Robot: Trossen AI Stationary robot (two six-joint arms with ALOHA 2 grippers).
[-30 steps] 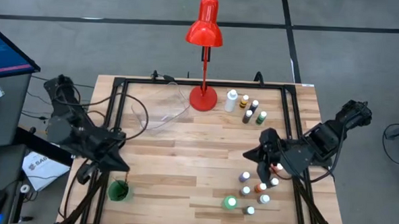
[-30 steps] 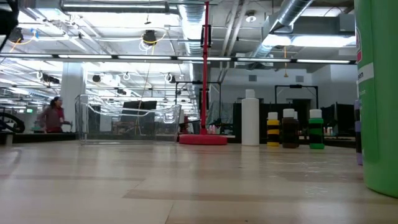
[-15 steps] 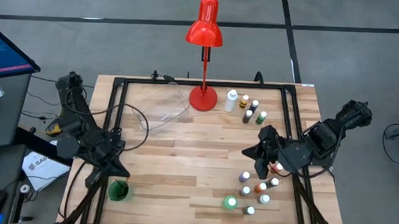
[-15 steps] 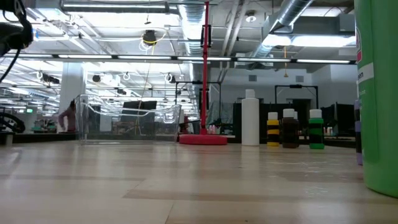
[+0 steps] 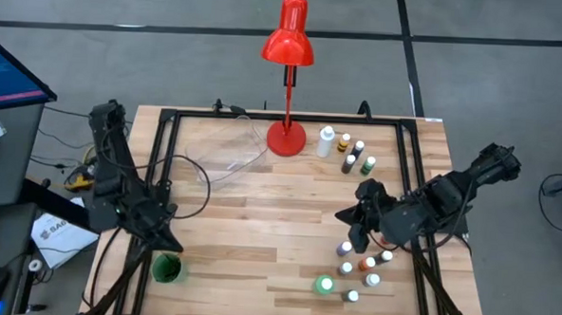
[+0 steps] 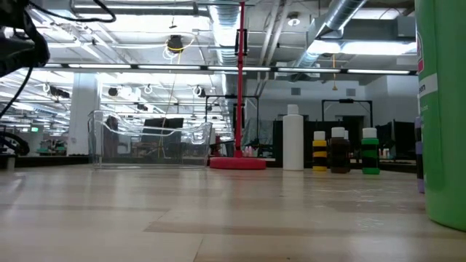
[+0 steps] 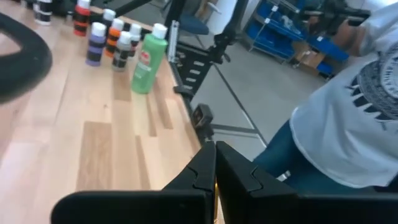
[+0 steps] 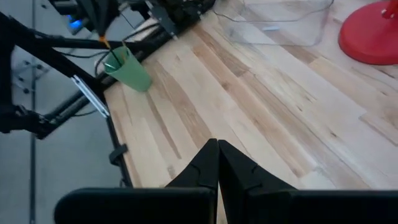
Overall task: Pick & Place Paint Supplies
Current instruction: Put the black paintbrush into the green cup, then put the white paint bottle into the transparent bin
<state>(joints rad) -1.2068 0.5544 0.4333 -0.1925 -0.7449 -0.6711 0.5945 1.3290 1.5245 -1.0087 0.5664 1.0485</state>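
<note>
Plainly, the right gripper [image 5: 347, 220], fingers pressed shut and empty, hangs just beside the tiny white-capped paint bottles [image 5: 362, 266] and could topple them unless it opens first.

Overhead, table-level, two wrist views

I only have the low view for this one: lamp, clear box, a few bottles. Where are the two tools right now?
Observer: The right tool is shut. In the high view it is right beside a cluster of small bottles on the table's right side.
Reviewer: And the left one?
Observer: The left tool is shut too. It is at the table's left edge, next to a green cup.
Reviewer: Is either holding anything?
Observer: No, both wrist views show the fingers closed on nothing.
</note>
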